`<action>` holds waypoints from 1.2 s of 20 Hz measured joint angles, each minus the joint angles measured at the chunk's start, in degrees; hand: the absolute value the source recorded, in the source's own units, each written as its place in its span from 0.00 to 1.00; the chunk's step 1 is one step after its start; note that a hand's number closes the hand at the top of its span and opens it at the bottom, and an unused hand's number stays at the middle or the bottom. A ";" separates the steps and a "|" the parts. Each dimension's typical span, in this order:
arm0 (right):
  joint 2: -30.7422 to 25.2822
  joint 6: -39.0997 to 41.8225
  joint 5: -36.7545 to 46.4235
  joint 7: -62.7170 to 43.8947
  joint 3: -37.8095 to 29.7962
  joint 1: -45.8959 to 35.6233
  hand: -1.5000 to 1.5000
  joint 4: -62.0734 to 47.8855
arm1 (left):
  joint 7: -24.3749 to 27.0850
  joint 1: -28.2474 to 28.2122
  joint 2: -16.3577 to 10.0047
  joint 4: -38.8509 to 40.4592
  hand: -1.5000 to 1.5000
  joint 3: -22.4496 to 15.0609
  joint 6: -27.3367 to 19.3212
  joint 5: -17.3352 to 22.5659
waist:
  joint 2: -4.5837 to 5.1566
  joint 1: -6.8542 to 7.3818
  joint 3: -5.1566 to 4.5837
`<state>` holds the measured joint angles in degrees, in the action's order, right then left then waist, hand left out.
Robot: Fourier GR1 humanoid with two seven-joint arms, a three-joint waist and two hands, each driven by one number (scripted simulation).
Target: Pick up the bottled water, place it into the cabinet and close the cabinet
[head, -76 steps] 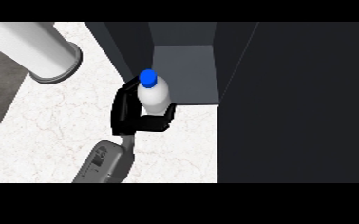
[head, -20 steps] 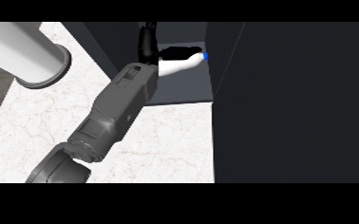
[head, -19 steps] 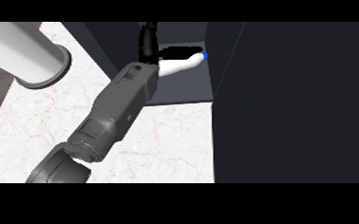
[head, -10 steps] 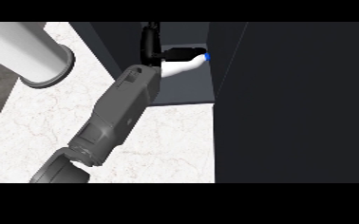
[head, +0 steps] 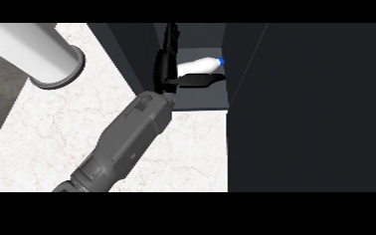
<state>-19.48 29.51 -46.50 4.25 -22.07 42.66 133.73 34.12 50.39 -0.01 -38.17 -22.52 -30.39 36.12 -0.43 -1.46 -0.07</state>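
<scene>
1. Head view. One grey forearm (head: pixel 129 134) entered from the lower left edge and ran up and to the right across the white marbled counter (head: pixel 51 129) to the cabinet (head: pixel 198 100).
2. By its place at the left of the view I took it for the left arm. The left hand (head: pixel 164 65) was inside the cabinet's open front, close to the left wall.
3. Hand state: no longer holding the bottle (head: pixel 195 66). The palm was near the bottle's base end, and a black finger (head: pixel 200 79) lay beside it.
4. The bottle was inside the cabinet, tipped nearly flat, with its blue cap (head: pixel 221 61) pointing right towards the inner right wall.
5. The dark door (head: pixel 308 104) filled the right side of the view and left the cabinet's front uncovered.
6. A pale cylinder (head: pixel 40 50) lay across the upper left corner, well apart from the cabinet.
7. The right hand did not show.
</scene>
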 measured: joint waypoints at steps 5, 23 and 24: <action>-0.12 -0.26 -0.35 -0.55 -1.73 0.69 0.00 0.08 | -1.03 -9.42 0.01 -11.80 0.00 -6.09 -2.30 0.34 | -0.14 1.05 0.00; -0.67 4.70 -0.52 -2.07 0.89 0.86 1.00 0.43 | -1.58 -42.19 -9.30 -48.62 1.00 -22.84 -3.78 -4.28 | 0.02 1.47 0.00; -0.62 5.08 -0.46 -2.27 1.55 0.75 1.00 0.44 | -1.52 -43.51 -10.75 -50.18 1.00 -23.02 -3.19 -4.36 | 0.04 1.50 0.00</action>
<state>-20.11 34.59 -46.96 1.98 -20.52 43.40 134.18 32.60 6.87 -10.77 -88.34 -45.55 -33.58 31.76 -0.38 0.04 -0.07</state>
